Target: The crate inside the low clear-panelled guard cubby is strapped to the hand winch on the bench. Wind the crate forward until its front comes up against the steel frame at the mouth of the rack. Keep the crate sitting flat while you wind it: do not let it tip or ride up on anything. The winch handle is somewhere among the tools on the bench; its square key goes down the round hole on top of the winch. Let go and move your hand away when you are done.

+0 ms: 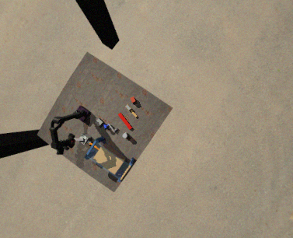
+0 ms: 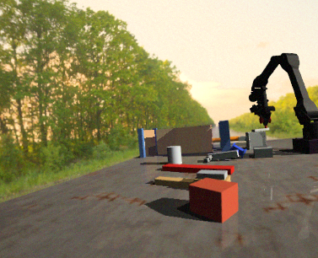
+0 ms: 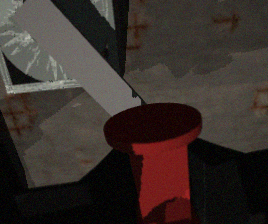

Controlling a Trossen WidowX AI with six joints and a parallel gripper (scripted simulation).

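Note:
My gripper point(image 1: 71, 141) point(image 2: 266, 122) point(image 3: 149, 136) is shut on the red knob of the winch handle. The handle's flat grey arm point(image 1: 78, 139) point(image 2: 261, 130) point(image 3: 80, 55) reaches from the knob over the grey winch point(image 1: 85, 140) point(image 2: 256, 141) point(image 3: 45, 86). The key and hole are hidden, so I cannot tell how deep the key sits. An orange strap point(image 1: 96, 147) point(image 2: 225, 139) runs between winch and cubby. The crate point(image 1: 101, 157) shows tan through the cubby's top, partly in shadow; its front gap is unclear. The blue frame point(image 1: 90, 152) point(image 2: 224, 135) stands at the winch end.
Beside the winch lie a grey block point(image 1: 99, 122) point(image 2: 263, 153) and a blue-and-grey tool point(image 1: 113, 127) point(image 2: 223, 156). Farther off are a white cylinder point(image 1: 125, 135) point(image 2: 174, 155), a red bar point(image 1: 126, 121) point(image 2: 197, 169), a hammer point(image 1: 133, 113) point(image 2: 176, 181) and a red block point(image 1: 134, 99) point(image 2: 213, 200).

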